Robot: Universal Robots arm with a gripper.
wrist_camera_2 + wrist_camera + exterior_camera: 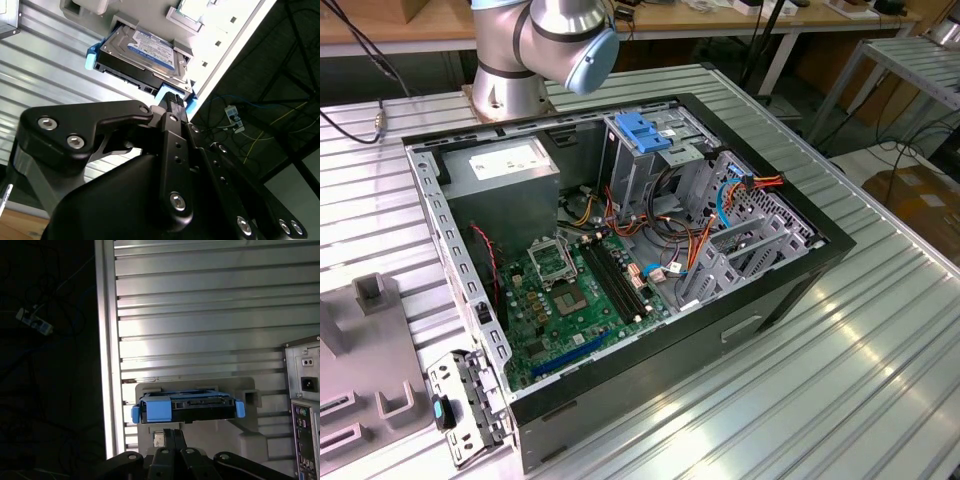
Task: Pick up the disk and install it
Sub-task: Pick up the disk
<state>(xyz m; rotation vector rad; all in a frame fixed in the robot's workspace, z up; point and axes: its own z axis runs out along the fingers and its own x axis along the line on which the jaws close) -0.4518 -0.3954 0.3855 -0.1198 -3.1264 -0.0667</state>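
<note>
Closest to the lens in both wrist views you have the gripper (172, 97), its black fingers drawn together rather than spread, and clamped on nothing. In the second wrist view its tip sits right at the blue side rail (176, 101) on the near edge of the disk (150, 50); whether it actually touches the rail you cannot tell. The disk stands on edge, label facing sideways, seated in a grey holder (185, 384). In the first wrist view you see its connector end facing the gripper, with blue rail ends at both sides. The holder rests on the ribbed aluminium counter (200, 315), close to the counter's edge. Further out on the counter stands the open computer case (760, 300), lying on its side, with the motherboard (570, 290) exposed and a blue-handled drive cage (645, 130) inside.
</note>
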